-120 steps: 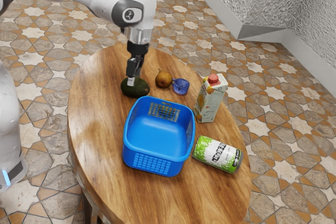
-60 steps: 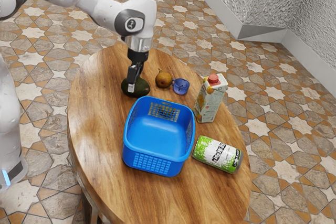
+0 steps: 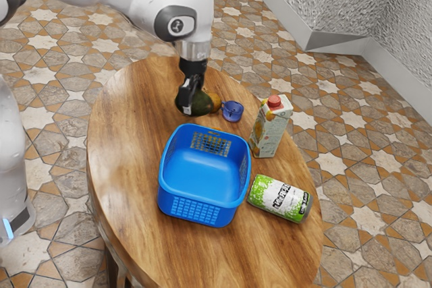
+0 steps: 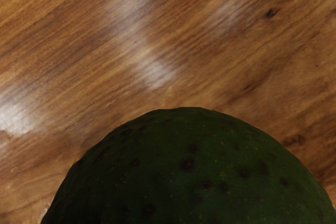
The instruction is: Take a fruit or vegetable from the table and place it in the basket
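Brown wooden table (image 3: 128,160) beneath, the black pincer (image 3: 191,104) pinches a rounded dark-green avocado (image 3: 202,104), best lifted well above the blue plastic basket (image 3: 202,213).

Avocado (image 3: 202,104) near blue basket (image 3: 201,212) — green-white can (image 3: 279,198) beside.

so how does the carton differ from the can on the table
The carton stands upright, while the can lies on its side. The carton is boxy with flat sides; the can is round-bodied. The carton has a red cap on top, whereas the can has no such cap. Both are outside the blue basket.
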Action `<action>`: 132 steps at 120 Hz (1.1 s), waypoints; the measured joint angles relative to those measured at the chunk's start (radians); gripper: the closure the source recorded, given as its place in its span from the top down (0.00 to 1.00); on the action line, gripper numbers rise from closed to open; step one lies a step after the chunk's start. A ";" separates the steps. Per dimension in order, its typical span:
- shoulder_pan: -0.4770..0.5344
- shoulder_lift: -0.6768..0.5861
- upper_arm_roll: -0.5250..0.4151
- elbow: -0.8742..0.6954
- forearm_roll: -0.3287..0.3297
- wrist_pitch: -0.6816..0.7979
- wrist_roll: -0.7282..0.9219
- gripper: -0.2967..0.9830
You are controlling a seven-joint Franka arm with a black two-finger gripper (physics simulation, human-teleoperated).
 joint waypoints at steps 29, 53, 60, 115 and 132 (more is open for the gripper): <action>-0.153 -0.112 -0.070 0.022 -0.019 -0.048 0.010 0.46; -0.164 -0.113 -0.181 0.026 -0.068 -0.061 0.016 0.45; -0.162 -0.111 -0.198 0.027 -0.077 -0.063 0.018 0.44; -0.158 -0.098 -0.245 0.046 -0.068 -0.056 0.012 0.75; -0.158 -0.102 -0.251 0.081 -0.063 -0.057 0.010 0.76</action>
